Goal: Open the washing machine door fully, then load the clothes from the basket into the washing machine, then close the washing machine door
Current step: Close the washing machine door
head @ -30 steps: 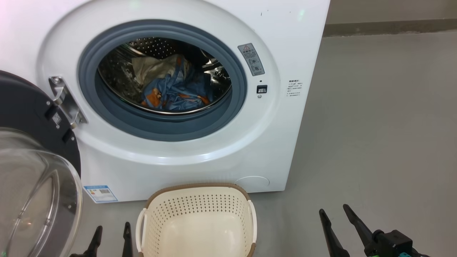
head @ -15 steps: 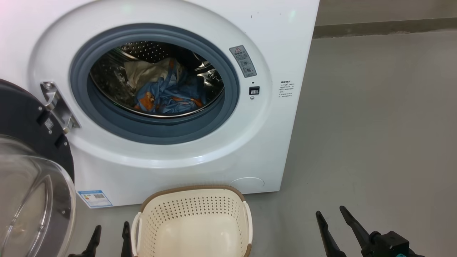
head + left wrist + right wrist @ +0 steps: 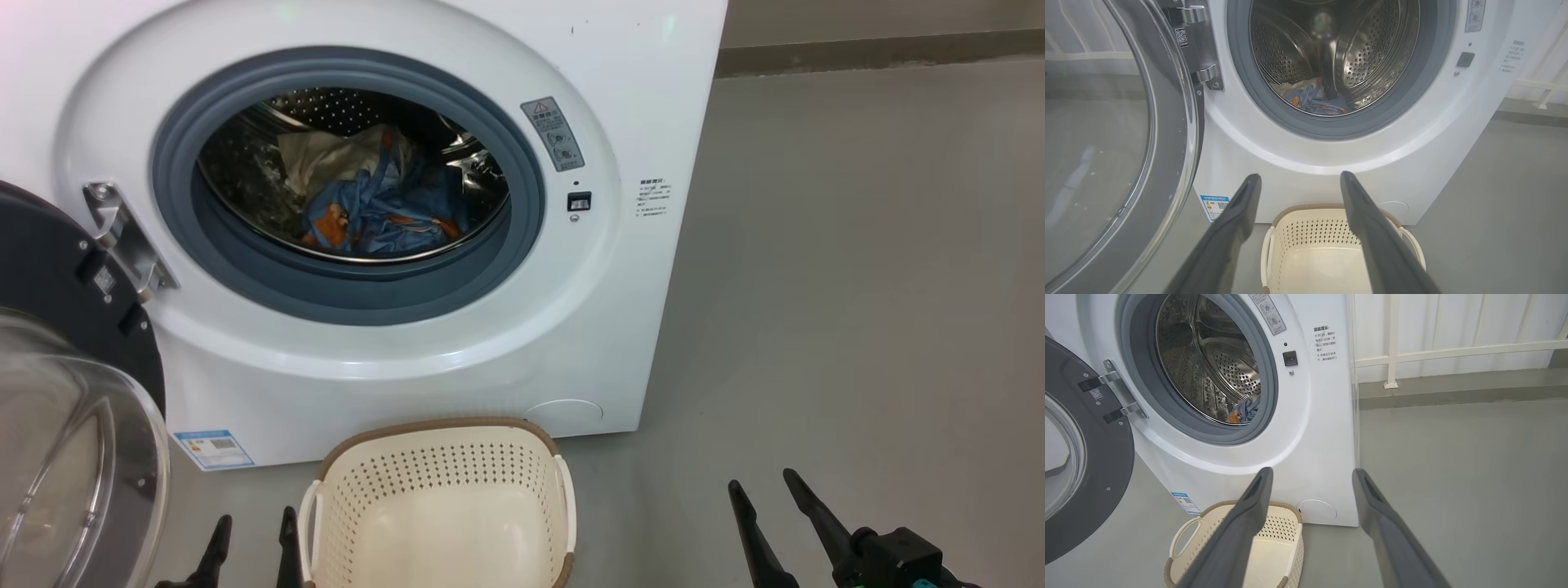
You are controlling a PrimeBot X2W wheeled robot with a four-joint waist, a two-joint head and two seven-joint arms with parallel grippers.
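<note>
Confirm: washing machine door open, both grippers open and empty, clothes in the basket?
No. The clothes lie inside the washing machine, not in the basket, which is empty, per the head view. The washing machine door is open; left gripper and right gripper open, empty.

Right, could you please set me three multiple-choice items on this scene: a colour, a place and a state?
1. What colour is the rim of the basket? A brown; B blue; C black.
2. Where do the clothes lie? A in the basket; B in the drum; C on a chair.
3. How does the washing machine door stand? A shut; B swung open; C taken off.
Answers: 1 A, its top band is brown; 2 B, the blue bundle sits inside the steel drum; 3 B, it hangs wide on its hinge.
</note>
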